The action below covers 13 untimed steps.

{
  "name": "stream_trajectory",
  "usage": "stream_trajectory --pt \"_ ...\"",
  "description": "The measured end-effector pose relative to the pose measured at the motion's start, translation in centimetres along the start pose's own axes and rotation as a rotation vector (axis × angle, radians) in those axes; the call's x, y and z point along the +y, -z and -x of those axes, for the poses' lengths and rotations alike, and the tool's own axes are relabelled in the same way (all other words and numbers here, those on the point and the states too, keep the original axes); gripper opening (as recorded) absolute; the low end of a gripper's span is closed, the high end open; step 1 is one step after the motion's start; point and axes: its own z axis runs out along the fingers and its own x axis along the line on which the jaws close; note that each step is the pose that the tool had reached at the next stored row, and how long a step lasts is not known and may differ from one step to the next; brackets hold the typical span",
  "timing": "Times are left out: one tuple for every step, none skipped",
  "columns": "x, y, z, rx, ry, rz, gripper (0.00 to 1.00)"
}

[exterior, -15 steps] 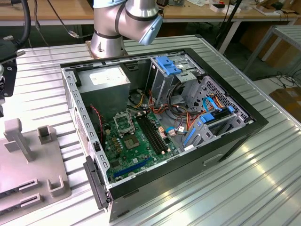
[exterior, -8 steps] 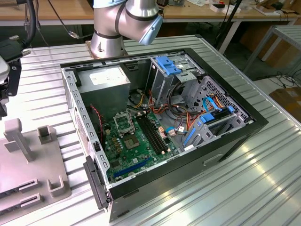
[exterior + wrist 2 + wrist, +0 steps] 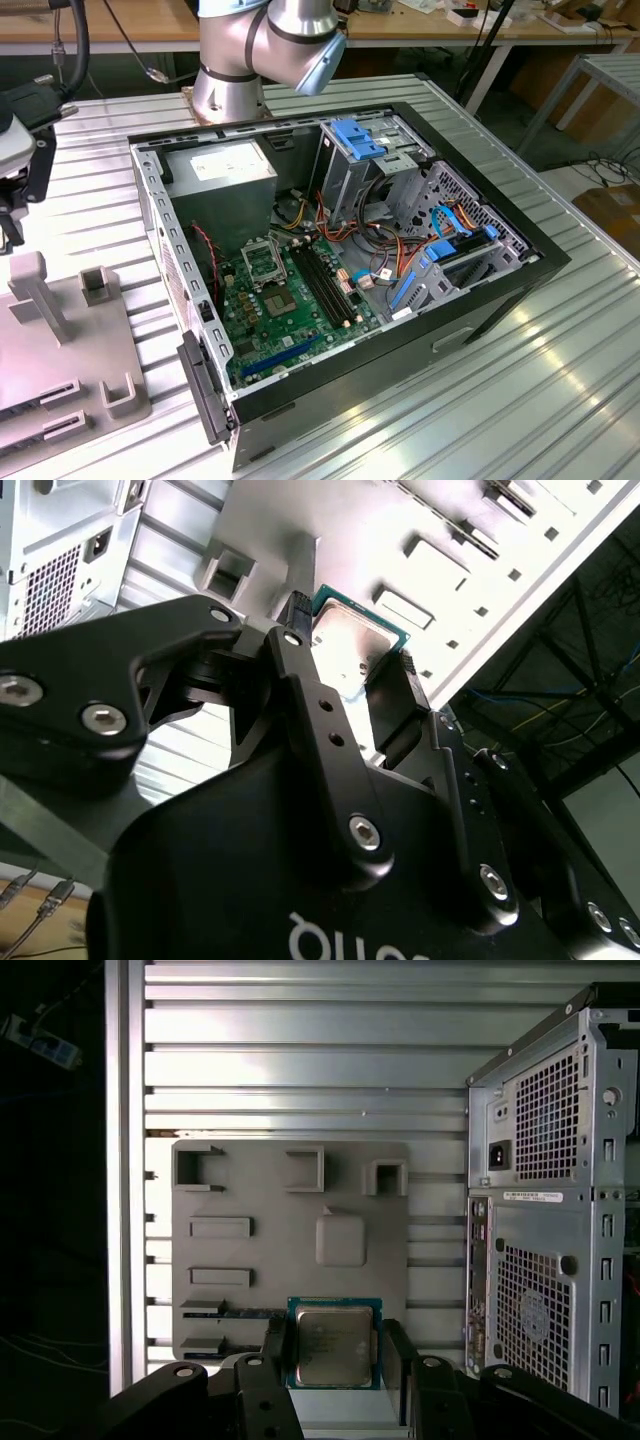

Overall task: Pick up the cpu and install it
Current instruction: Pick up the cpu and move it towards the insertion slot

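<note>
We have the cpu (image 3: 335, 1345) pinched by two opposite edges between the fingers (image 3: 397, 1345) of the gripper (image 3: 336, 1352), its metal lid facing the camera in the first wrist view. The chip sits over one edge of the grey parts tray (image 3: 250, 1260) on the slatted counter (image 3: 300, 1050), beside the open computer case (image 3: 480, 290) and well apart from the CPU socket (image 3: 262, 262) on the motherboard (image 3: 300, 300). We judge the pick-up is in hand and the install not yet begun. Seating it would call for a level chip, corners matched to the socket, and a straight descent with no sliding.
</note>
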Motion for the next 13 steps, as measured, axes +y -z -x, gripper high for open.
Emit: stream_trajectory --pt "0.0 0.0 0.06 0.0001 0.0 0.0 0.47" --pt "0.0 0.0 0.14 0.0003 0.0 0.0 0.47" --pt "0.0 0.0 0.21 0.0005 0.0 0.0 0.47" --pt "0.0 0.0 0.27 0.0006 0.0 0.0 0.47" --pt "0.0 0.0 0.34 0.0008 0.0 0.0001 0.47" --pt "0.0 0.0 0.41 0.0009 0.0 0.0001 0.47" --pt "0.0 0.01 0.52 0.0012 0.0 0.0001 0.47" --pt "0.0 0.01 0.61 0.0014 0.0 0.0001 0.47" --pt "0.0 0.01 0.68 0.0016 0.0 0.0001 0.47" --pt "0.0 0.02 0.75 0.0018 0.0 0.0001 0.47" --pt "0.0 0.02 0.84 0.0021 0.0 0.0001 0.47" --pt "-0.01 0.02 0.92 0.0022 0.0 0.0001 0.47" --pt "-0.01 0.02 1.0 0.0024 0.0 0.0001 0.47"
